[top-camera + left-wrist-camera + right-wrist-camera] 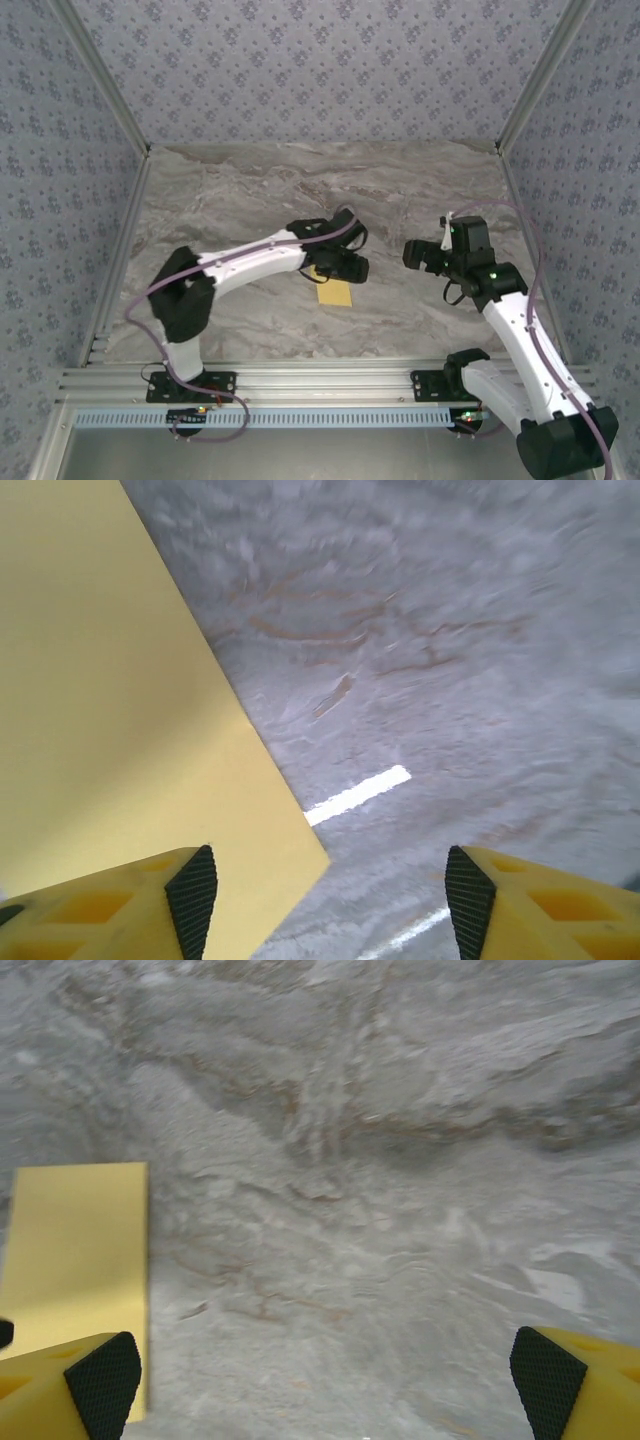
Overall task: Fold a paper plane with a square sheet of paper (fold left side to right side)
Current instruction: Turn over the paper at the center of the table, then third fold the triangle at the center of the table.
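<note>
Yellow-orange sheet of paper [335, 293] lies flat on the grey marble table [300, 190], near its centre, partly under the left gripper [345, 265]. In the left wrist view, the left gripper [330, 895] has its jaws spread wide, holding nothing, one finger [190, 895] over the sheet [100, 730]. The right gripper [420, 255] sits apart to the right, jaws likewise wide and empty [325, 1385], with the sheet [80, 1260] at its left.

White links [255, 260], black joints [185, 300], purple cables [128, 305], yellow gripper fingers [90, 920], black pads [193, 898]
</note>
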Controlling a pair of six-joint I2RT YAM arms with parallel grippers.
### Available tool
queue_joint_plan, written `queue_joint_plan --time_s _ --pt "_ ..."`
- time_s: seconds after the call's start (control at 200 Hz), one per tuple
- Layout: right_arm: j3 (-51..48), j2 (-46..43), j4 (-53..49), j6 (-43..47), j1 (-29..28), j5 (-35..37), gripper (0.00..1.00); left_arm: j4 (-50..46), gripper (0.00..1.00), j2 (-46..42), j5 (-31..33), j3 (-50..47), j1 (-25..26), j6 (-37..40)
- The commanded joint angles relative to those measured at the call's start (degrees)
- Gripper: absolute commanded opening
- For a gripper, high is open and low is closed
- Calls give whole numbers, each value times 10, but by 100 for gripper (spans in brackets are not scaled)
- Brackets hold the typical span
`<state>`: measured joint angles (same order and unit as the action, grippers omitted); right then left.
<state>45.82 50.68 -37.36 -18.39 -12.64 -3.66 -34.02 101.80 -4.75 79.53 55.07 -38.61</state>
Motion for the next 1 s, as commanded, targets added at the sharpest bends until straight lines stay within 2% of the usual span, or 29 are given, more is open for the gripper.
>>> queue_joint_plan --time_s 0.0,0.13,0.305,0.525,0.705,0.874,0.994 --pt "-16 21 55 -9 -5 -114 99 84 67 -65 -37 -80 -37 -28" --pt "-26 59 99 -5 -38 -170 99 170 68 -117 -89 -185 -91 -68" --pt "-29 88 132 52 -149 -130 99 266 67 -131 -145 -270 -138 -107" --pt "-119 93 264 139 -330 -6 100 325 67 -145 -180 -324 -182 -134" --pt "-167 136 365 252 -444 96 100 334 64 -171 -207 -347 -221 -133" --pt "-146 211 392 307 -492 197 100 331 64 -190 -211 -363 -245 -134" --pt "-126 265 417 341 -512 238 100 330 64 -200 -211 -373 -252 -135"
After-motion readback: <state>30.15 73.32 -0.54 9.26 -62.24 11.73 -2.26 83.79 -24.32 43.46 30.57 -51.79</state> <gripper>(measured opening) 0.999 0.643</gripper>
